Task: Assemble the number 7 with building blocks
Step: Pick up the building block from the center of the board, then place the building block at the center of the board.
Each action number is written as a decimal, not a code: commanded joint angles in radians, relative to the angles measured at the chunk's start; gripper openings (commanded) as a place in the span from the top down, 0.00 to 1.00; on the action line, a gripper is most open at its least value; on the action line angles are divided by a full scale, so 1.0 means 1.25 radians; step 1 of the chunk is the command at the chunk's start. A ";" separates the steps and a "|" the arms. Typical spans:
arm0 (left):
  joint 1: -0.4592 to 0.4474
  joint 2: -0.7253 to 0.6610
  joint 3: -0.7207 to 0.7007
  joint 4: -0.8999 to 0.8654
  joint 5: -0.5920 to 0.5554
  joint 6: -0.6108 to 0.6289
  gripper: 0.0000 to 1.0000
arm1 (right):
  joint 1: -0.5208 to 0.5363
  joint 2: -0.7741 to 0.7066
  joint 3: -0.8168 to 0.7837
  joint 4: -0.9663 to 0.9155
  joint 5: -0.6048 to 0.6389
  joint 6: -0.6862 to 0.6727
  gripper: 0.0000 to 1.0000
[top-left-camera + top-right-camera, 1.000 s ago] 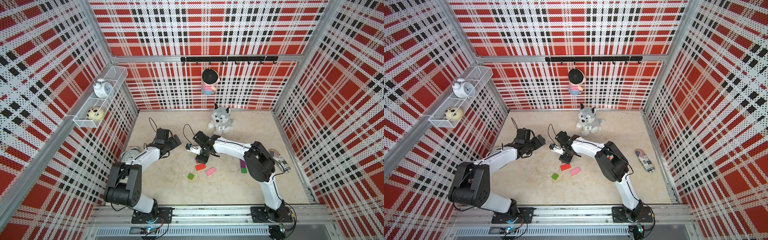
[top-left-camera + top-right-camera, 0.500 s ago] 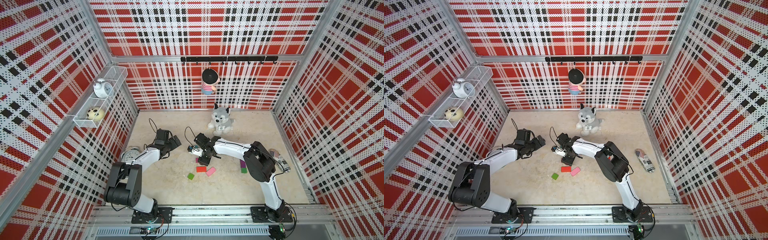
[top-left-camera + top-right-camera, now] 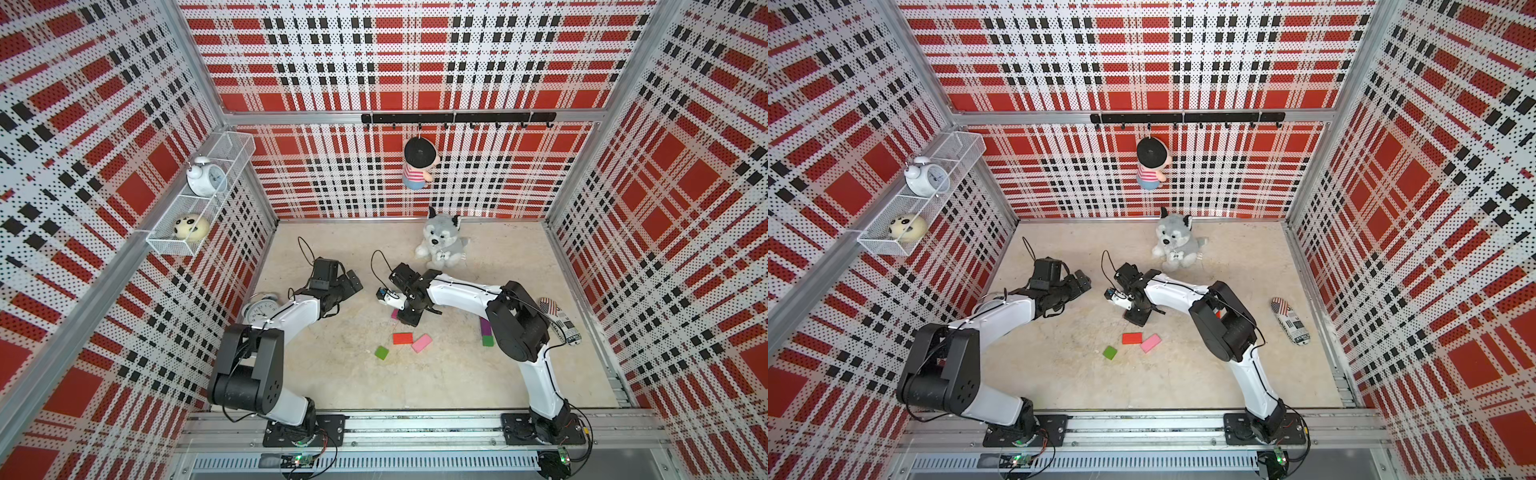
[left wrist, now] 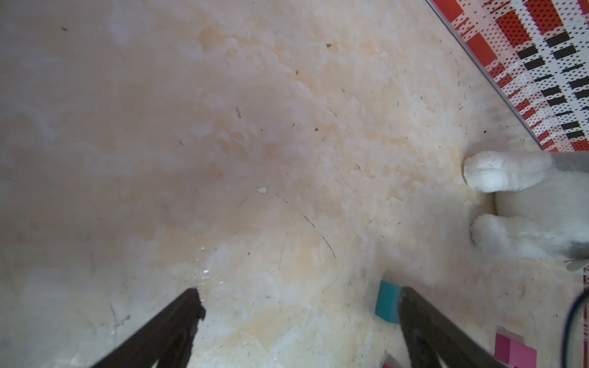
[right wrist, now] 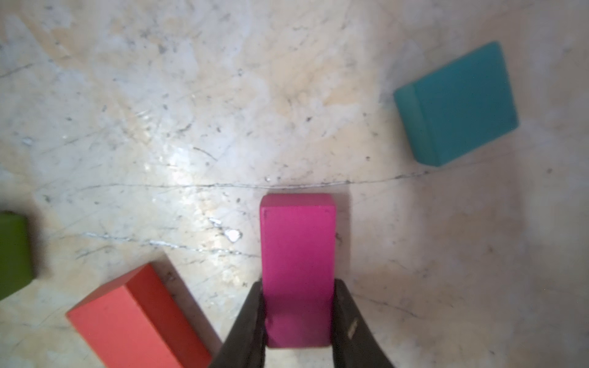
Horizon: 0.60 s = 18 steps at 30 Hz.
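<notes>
In the right wrist view my right gripper (image 5: 298, 284) is shut on a magenta block (image 5: 298, 242), which lies flat on the floor with both fingers pressed to its long sides. Around it lie a red block (image 5: 137, 321), a teal block (image 5: 455, 105) and a green block (image 5: 12, 251). Both top views show the red block (image 3: 403, 338) (image 3: 1132, 338), a pink block (image 3: 422, 343) and a green square (image 3: 381, 353) just in front of the right gripper (image 3: 407, 316). A purple block (image 3: 484, 327) and another green one (image 3: 488, 341) lie under the right arm. My left gripper (image 4: 299, 293) stands open and empty, with the teal block (image 4: 387, 302) beside one finger.
A plush dog (image 3: 440, 245) sits at the back of the floor. An alarm clock (image 3: 262, 307) lies by the left arm and a printed pouch (image 3: 559, 322) lies at the right wall. A wire shelf (image 3: 166, 245) and a hanging doll (image 3: 417, 164) are on the walls.
The right gripper has dropped lower over the blocks and closed its jaws on the magenta block. The left arm has stayed put.
</notes>
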 commanded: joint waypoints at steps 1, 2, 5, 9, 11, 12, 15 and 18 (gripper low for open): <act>-0.024 0.020 0.007 0.015 0.005 -0.004 0.02 | -0.044 -0.054 -0.034 0.033 -0.023 0.020 0.75; -0.034 0.029 0.014 0.015 0.003 -0.003 0.02 | -0.052 -0.070 -0.039 0.040 -0.026 0.018 0.75; -0.053 0.064 0.045 0.015 0.011 0.001 0.02 | -0.064 -0.092 -0.042 0.042 0.007 -0.014 0.76; -0.116 0.129 0.098 0.015 0.024 0.003 0.02 | -0.077 -0.055 -0.015 0.026 0.030 -0.062 0.76; -0.129 0.158 0.117 0.015 0.033 -0.002 0.02 | -0.078 -0.031 0.009 0.017 0.028 -0.069 0.76; -0.133 0.168 0.124 0.015 0.038 -0.006 0.02 | -0.078 -0.022 0.019 0.014 0.024 -0.072 0.76; -0.135 0.181 0.126 0.022 0.044 -0.018 0.02 | -0.078 -0.013 0.022 0.024 0.009 -0.079 0.75; -0.131 0.175 0.120 0.024 0.040 -0.021 0.02 | -0.078 -0.001 0.027 0.033 0.017 -0.088 0.73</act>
